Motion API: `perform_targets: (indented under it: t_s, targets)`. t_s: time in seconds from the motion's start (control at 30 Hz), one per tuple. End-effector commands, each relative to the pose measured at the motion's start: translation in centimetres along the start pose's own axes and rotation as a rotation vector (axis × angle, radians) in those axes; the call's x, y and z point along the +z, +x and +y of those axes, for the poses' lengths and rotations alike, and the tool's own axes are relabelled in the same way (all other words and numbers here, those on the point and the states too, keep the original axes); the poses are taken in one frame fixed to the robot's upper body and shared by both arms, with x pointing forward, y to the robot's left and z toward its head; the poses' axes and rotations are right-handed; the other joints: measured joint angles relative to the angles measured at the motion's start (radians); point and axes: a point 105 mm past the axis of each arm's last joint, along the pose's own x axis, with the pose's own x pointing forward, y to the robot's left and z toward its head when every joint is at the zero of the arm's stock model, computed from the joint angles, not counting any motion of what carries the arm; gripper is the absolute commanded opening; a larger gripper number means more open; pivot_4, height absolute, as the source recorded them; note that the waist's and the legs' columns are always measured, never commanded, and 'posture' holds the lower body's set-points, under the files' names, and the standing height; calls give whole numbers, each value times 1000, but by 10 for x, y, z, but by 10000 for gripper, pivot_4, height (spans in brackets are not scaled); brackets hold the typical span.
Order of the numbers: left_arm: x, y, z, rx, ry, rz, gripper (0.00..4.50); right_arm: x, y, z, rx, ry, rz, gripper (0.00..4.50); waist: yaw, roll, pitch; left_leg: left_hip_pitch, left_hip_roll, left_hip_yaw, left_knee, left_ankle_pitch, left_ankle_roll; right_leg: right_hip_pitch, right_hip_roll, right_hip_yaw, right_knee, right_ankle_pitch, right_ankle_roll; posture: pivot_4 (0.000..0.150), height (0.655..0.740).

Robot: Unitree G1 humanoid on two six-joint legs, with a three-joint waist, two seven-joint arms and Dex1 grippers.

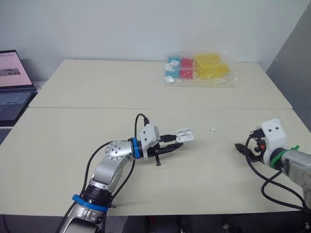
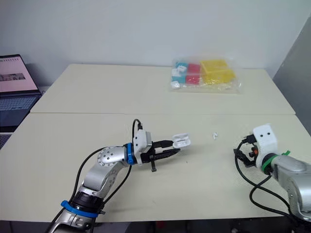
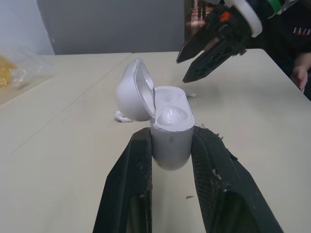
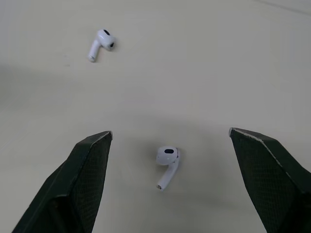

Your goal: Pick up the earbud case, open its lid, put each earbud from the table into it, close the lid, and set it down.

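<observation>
Left gripper (image 3: 172, 133) clamping open-lidded earbud case (image 3: 170, 119), right gripper (image 4: 170, 132) spread wide, wrist view reveals 2 earbuds (image 4: 166, 165)

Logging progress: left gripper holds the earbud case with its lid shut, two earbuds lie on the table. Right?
No: the lid is open, as the left wrist view shows. The left gripper holds the earbud case; two earbuds lie on the table.

Desk (image 1: 73, 145): pale beige top, with a seam running across between the near and far halves.
Far half, right side: clear bag (image 1: 201, 68) lying flat, holding yellow, red and blue boxes.
Near half, right of centre: first earbud (image 4: 167, 167) and second earbud (image 4: 101, 42), both white, on their sides on the bare top, apart from each other.
</observation>
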Motion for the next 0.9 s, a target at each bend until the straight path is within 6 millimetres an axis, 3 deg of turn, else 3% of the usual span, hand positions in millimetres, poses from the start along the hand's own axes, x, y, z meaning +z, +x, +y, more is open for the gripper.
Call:
perform_targets:
  t_s: [0.03,0.43,0.7,0.8,0.9]
  targets:
    - [10,4,-1,-21,50,-30,7783,9,0,-7,-45,-8,-42,40169,0,0,0,0,0,0,0,0,0,0,0,0,0,0,0,1500,7359]
    - [11,4,3,-15,54,-25,7783,-21,17,-8,-46,36,17,40169,0,0,0,0,0,0,0,0,0,0,0,0,0,0,0,1500,7359]
    - [14,4,4,-21,61,-22,7783,-26,18,-4,-36,57,17,40169,-1,0,0,1,1,0,0,0,0,0,0,0,0,0,0,1500,7359]
    - [14,4,4,-22,65,-18,7783,-27,19,-3,-40,45,28,34385,-1,0,0,1,1,0,0,0,0,0,0,0,0,0,0,1500,7359]
    - [13,2,4,-24,66,-10,7783,-28,19,-1,-28,58,39,24734,0,0,0,0,0,0,0,0,0,0,0,0,0,0,0,1500,7359]
